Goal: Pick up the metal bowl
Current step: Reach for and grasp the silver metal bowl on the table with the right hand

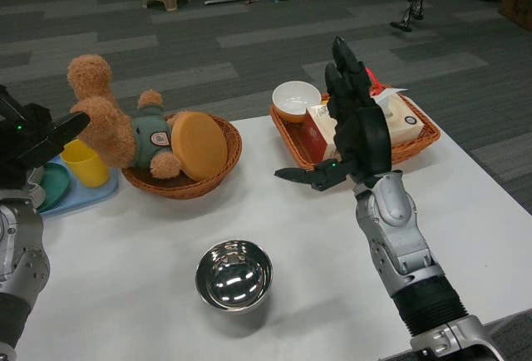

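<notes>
Head view: the metal bowl (233, 274) sits upright on the near middle of the white table (465, 211), untouched. The right hand (349, 124) is raised above the table to the bowl's far right, fingers spread and holding nothing, so the task looks to be at the approach stage; next it likely must come down and left to the rim. The left hand (33, 138) shows at the left edge, partly cut off; I cannot tell its state.
</notes>
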Action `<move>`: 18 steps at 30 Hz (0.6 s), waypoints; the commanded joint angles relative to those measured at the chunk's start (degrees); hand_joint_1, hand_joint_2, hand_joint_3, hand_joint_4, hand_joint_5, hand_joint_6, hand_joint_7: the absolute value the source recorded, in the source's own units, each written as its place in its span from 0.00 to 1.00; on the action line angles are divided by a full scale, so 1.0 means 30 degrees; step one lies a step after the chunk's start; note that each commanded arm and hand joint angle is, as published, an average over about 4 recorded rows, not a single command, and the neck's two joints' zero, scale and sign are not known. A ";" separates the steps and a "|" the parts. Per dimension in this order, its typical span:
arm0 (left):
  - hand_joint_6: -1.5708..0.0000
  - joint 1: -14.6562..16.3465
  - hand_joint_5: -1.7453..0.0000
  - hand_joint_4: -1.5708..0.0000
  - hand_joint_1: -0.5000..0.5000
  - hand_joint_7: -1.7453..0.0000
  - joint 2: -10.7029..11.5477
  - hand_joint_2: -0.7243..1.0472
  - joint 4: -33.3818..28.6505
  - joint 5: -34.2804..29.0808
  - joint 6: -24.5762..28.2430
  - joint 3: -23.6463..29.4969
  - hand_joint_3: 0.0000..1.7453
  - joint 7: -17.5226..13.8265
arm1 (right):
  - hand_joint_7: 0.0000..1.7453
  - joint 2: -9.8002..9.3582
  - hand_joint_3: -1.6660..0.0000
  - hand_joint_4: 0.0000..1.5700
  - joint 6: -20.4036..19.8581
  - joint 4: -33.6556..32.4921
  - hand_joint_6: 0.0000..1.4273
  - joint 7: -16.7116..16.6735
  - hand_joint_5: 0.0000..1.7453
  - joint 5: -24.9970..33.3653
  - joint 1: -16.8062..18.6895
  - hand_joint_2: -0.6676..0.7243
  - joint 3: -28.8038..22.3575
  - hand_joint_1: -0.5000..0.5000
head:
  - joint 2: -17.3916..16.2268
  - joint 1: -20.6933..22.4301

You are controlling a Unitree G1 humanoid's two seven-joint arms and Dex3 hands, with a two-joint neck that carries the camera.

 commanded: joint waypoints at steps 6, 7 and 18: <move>0.15 0.0011 0.00 0.04 0.79 0.73 0.0116 0.79 0.0425 -0.0030 0.0145 -0.0115 0.05 -0.0033 | 0.00 -0.0123 0.94 0.00 -0.0176 0.0358 0.00 0.0234 0.00 -0.0094 0.0038 0.76 -0.0100 0.07 | -0.0257 0.0207; 0.17 0.0033 0.06 0.07 0.76 0.79 0.0123 0.80 0.0461 -0.0045 0.0181 -0.0159 0.05 -0.0129 | 0.00 -0.0189 0.95 0.00 -0.0110 0.0366 0.00 0.0402 0.00 -0.0028 0.0045 0.77 -0.0100 0.08 | -0.0578 0.0649; 0.87 0.0458 0.99 0.86 0.24 1.00 0.0650 0.80 0.0432 -0.2118 0.2100 -0.0723 0.05 -0.4472 | 0.00 -0.1024 0.95 0.00 0.3200 -0.0228 0.00 0.4123 0.00 0.1583 0.0148 0.82 -0.0217 0.12 | -0.1982 0.2098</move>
